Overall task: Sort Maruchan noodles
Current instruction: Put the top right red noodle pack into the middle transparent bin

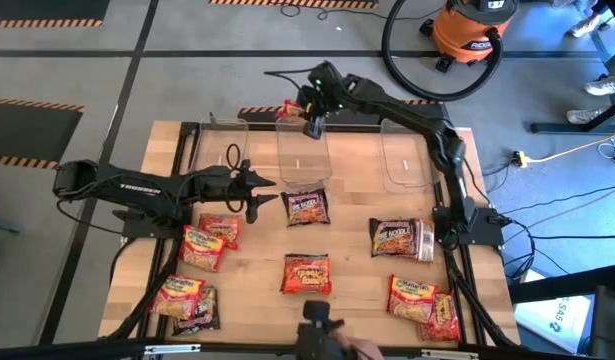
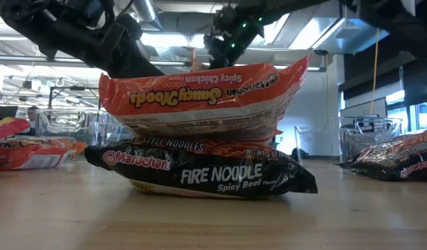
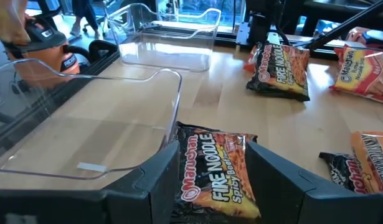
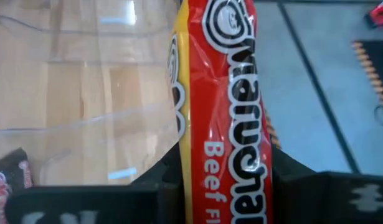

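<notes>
My right gripper (image 1: 305, 112) is shut on a red Maruchan beef packet (image 4: 222, 112) and holds it in the air over the far end of the middle clear tub (image 1: 302, 150). My left gripper (image 1: 272, 185) is open and well above the table, left of centre. A dark Fire Noodle packet (image 3: 216, 177) lies flat on the table just ahead of it and shows between its fingers in the left wrist view. Several other noodle packets lie flat on the table. Close to the near edge, an orange packet (image 2: 199, 97) rests on a dark one (image 2: 206, 170). My right gripper pinches the red packet between its two fingers, one on each flat face, at the end printed "Beef" (image 4: 219, 168). The fingers slant down toward the table's left side. The packet stands on edge, sticks out ahead of the fingers and is lifted clear.
Three clear tubs stand along the far edge: left (image 1: 222, 150), middle, and right (image 1: 407, 155). Loose packets lie at the near left (image 1: 202, 248), near right (image 1: 422, 300) and right (image 1: 402, 238). An orange vacuum (image 1: 472, 30) and its hose sit on the floor beyond the table.
</notes>
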Robot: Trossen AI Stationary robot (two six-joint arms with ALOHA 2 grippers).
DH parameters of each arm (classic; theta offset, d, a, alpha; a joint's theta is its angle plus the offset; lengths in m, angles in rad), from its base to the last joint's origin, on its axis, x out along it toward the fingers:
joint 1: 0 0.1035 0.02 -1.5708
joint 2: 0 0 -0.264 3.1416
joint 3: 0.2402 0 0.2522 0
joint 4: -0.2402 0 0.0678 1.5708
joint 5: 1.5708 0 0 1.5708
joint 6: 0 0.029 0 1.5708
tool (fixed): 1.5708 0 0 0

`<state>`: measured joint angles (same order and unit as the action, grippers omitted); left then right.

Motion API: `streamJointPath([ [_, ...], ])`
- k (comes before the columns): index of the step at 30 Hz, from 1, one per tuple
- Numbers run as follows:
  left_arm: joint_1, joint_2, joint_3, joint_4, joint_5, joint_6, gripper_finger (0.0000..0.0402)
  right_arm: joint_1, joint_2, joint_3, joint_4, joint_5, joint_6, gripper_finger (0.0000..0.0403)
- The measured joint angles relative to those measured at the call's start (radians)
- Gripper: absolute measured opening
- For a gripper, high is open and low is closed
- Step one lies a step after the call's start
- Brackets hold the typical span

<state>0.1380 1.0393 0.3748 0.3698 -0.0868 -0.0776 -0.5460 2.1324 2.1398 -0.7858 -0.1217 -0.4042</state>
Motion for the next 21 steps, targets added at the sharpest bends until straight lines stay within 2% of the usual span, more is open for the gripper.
streamJointPath([
  [3,0.000,0.000,0.000,0.000,0.000,-0.002,0.0177,-0.024,0.062,0.058,-0.059,-0.046,-0.018,0.0091],
  [13,-0.003,0.000,0.000,-0.001,0.000,-0.048,0.0177,-0.044,0.157,0.052,-0.073,-0.098,-0.092,0.0092],
  [21,-0.003,0.000,0.000,0.030,0.000,-0.053,0.0176,-0.044,0.216,0.051,-0.071,-0.075,-0.130,0.0092],
])
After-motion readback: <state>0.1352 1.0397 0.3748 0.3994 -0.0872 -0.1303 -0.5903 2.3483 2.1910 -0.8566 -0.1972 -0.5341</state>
